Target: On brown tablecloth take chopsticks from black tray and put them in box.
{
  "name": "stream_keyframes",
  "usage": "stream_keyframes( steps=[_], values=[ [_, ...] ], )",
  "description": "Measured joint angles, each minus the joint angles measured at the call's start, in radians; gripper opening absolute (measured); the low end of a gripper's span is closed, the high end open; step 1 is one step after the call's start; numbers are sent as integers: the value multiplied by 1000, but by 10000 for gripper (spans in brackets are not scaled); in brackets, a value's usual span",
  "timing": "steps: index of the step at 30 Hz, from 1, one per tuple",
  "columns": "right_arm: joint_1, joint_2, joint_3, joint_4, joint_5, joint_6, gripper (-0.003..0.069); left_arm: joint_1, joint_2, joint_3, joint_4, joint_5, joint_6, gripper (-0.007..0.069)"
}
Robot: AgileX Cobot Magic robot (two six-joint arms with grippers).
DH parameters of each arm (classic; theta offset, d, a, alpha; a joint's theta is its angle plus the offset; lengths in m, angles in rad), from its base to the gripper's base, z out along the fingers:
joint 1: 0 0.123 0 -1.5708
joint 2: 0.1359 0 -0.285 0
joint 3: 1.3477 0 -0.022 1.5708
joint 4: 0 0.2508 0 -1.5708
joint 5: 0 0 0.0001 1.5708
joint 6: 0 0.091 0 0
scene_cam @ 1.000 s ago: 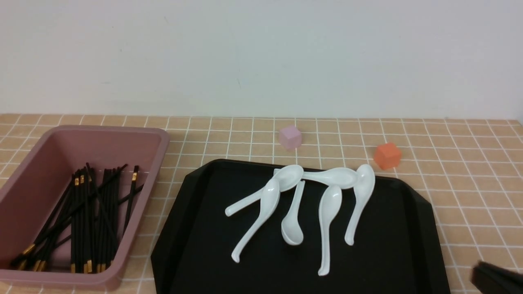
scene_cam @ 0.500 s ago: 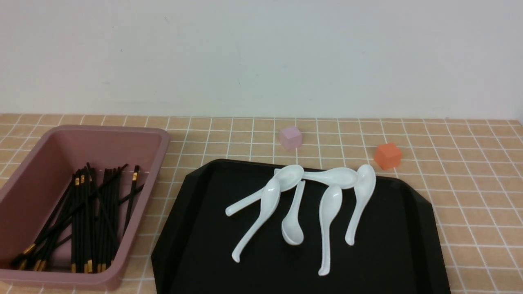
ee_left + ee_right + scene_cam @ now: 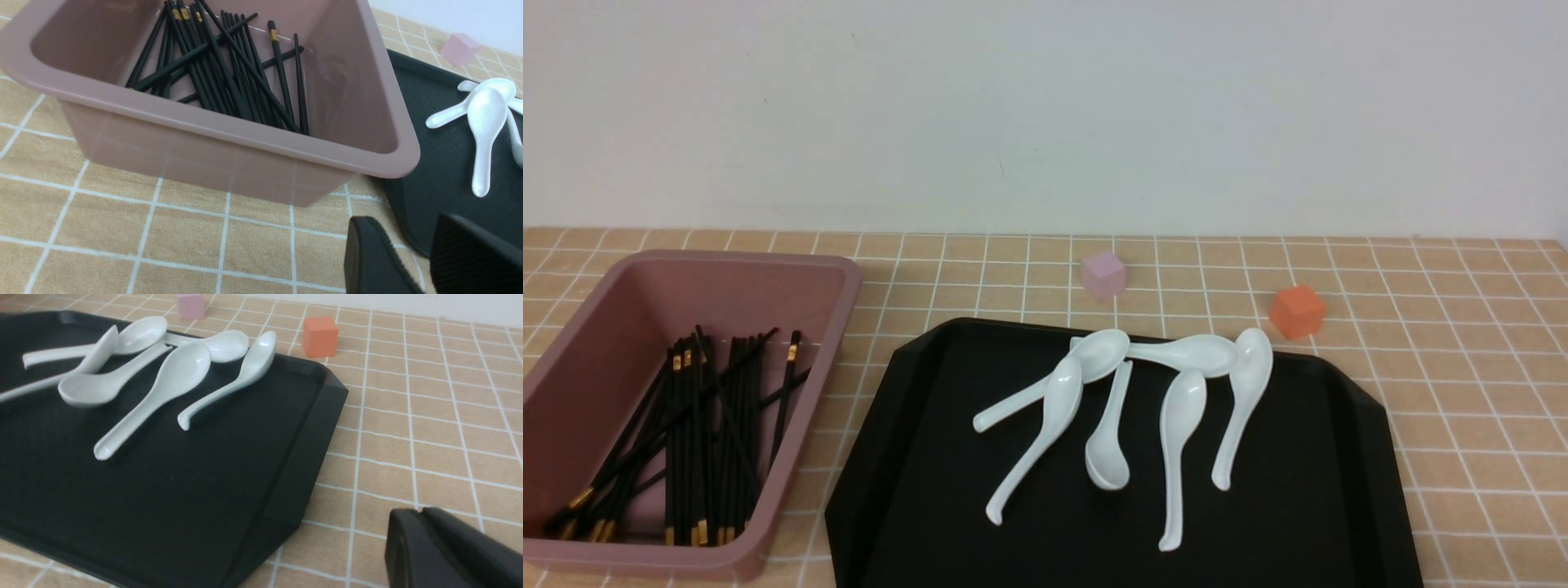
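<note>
L hand [image 3: 425,261] slightly agape, R hand [image 3: 423,539] closed, both empty.

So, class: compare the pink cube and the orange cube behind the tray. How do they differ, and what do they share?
The pink cube is pale and slightly see-through; the orange cube is vivid and opaque. The pink cube sits farther back, clear of the tray; the orange cube sits to the right of it, close to the tray's rim. Both are small, about the same size, resting on the tablecloth.
</note>
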Motion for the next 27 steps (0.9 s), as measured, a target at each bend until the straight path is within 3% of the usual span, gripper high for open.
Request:
stream_keyframes(
  steps=[27],
  values=[
    [0, 0, -1, -2, 0, 0, 99, 0, 0, 0, 0, 0, 0, 239]
  ],
)
